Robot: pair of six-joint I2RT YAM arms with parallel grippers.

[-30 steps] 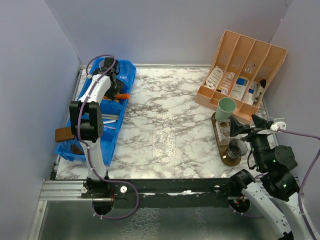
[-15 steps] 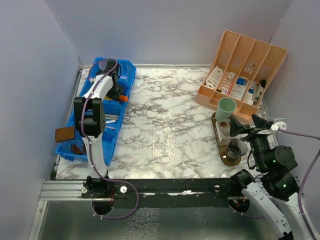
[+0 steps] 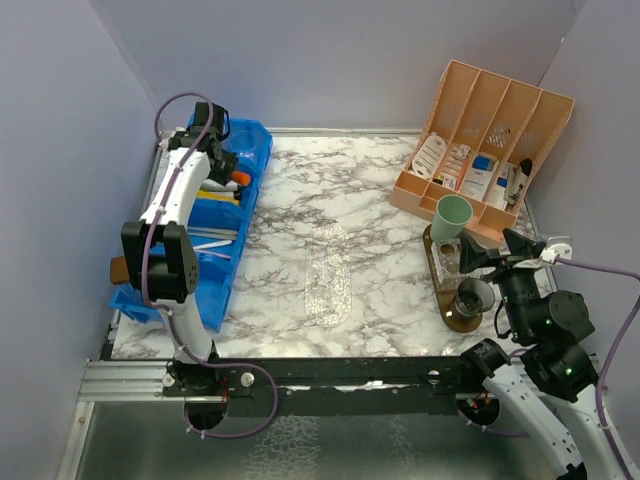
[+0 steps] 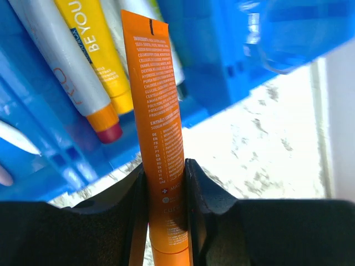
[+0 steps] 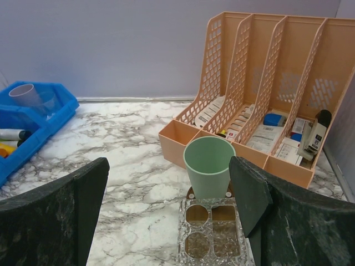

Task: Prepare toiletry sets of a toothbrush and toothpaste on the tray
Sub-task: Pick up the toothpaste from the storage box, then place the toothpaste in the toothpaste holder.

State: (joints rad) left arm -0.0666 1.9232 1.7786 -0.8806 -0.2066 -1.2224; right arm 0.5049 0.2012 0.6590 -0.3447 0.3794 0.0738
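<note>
**Orange tube gripped over blue bin; two cups stand on tray**

An orange toothpaste tube (image 4: 158, 111) is seen clamped near its cap end between the left jaws, which are closed tight against its two sides. The tube is held above the blue bin (image 3: 255, 150) at the 10 o'clock corner of the marble tabletop (image 3: 340, 200). Below it in the bin, a yellow tube (image 4: 102, 50) and a white tube with a red cap (image 4: 66, 61) are lying side by side. At 4 o'clock, the right jaws are spread wide and hold nothing, and are pointed at the wooden tray (image 3: 441, 300). A mint green cup (image 5: 209, 166) is set upright at the tray's far end, a clear glass holder (image 5: 211, 235) sits just in front of it, and a smoky dark cup (image 3: 474, 296) stands at the near end. A peach file organiser (image 5: 266, 83) holding small boxes is placed at 2 o'clock, behind the tray.
</note>
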